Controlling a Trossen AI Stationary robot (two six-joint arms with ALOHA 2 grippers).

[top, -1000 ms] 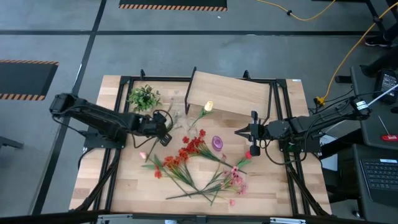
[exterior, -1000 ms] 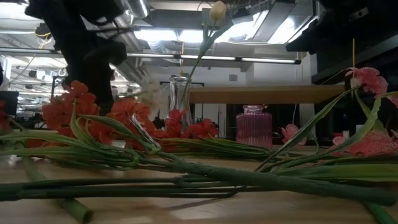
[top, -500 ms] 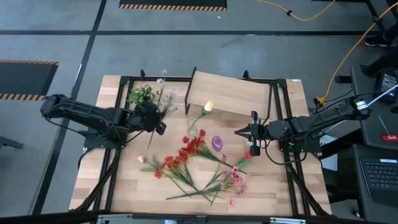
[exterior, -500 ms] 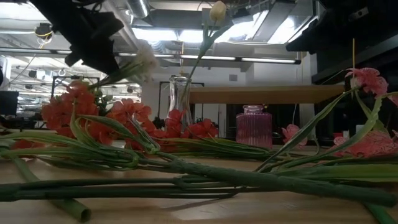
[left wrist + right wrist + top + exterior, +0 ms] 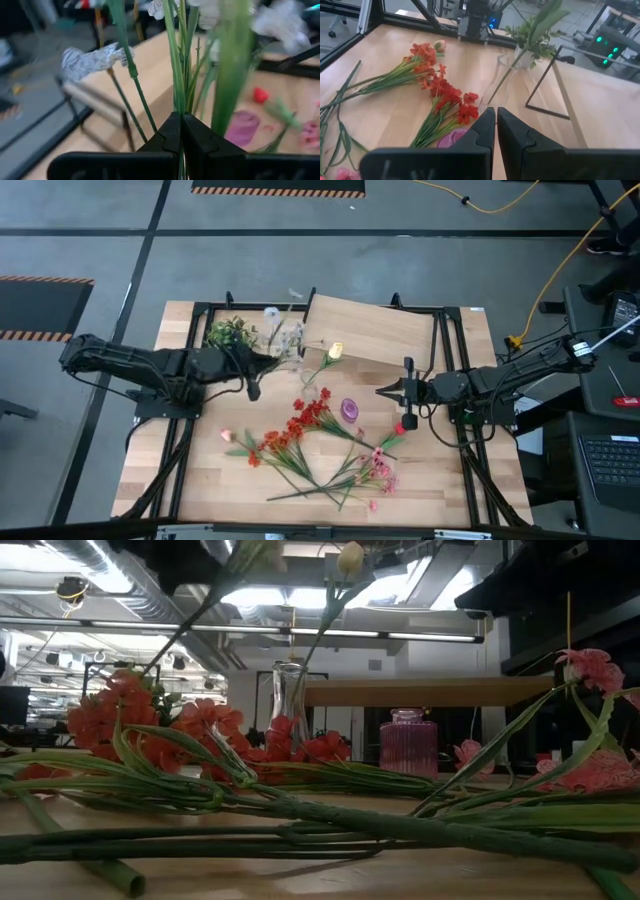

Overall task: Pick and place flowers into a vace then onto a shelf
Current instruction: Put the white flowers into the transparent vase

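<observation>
Right, the left gripper (image 5: pixel 262 363) is clamped on white flowers (image 5: pixel 283 335) beside the glass vase (image 5: pixel 288 692); the right gripper (image 5: pixel 383 391), fingers together, waits near the shelf (image 5: pixel 368 330).

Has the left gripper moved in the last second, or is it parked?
Yes. In the high view the left gripper, shut on white flowers, has moved away from the red flowers on the table toward the shelf and the clear vase.

Overhead looking down, low table-level across flowers (image 5: pixel 150 735), wrist views along tools
</observation>
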